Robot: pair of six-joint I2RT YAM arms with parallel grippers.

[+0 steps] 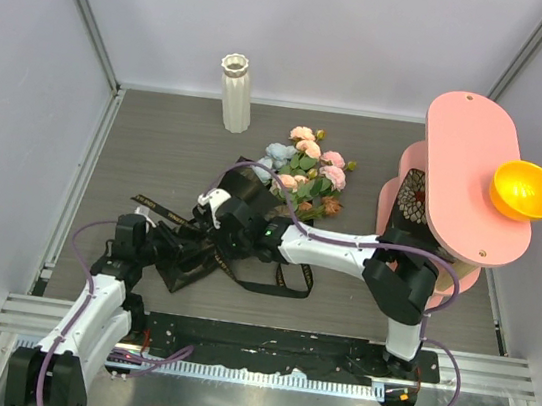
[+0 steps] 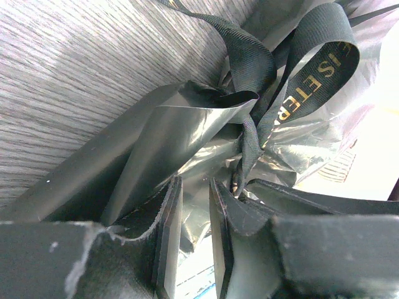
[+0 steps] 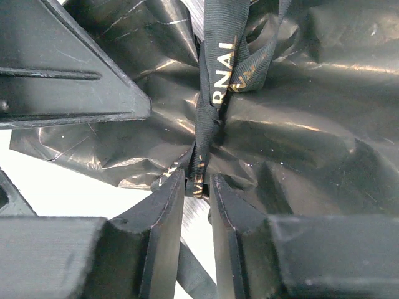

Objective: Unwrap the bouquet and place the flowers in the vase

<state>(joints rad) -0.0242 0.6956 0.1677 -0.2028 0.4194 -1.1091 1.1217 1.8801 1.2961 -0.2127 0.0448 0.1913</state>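
Note:
The bouquet lies on the table with its flowers (image 1: 307,173) pointing to the back and its black paper wrap (image 1: 187,264) toward me. My left gripper (image 1: 168,247) is at the wrap's near left end. In the left wrist view its jaws (image 2: 194,184) stand narrow, part open over crinkled black paper (image 2: 168,131), with the ribbon just by the right tip. My right gripper (image 1: 218,236) reaches in from the right over the wrap's neck. Its jaws (image 3: 198,180) are close together with the ribbon (image 3: 209,112) between the tips. The white ribbed vase (image 1: 236,92) stands upright at the back.
A pink tiered stand (image 1: 472,171) fills the right side, with an orange bowl (image 1: 525,190) on its top shelf. Loose ribbon tails (image 1: 280,283) trail across the table near the front. Grey walls close in on the left, back and right.

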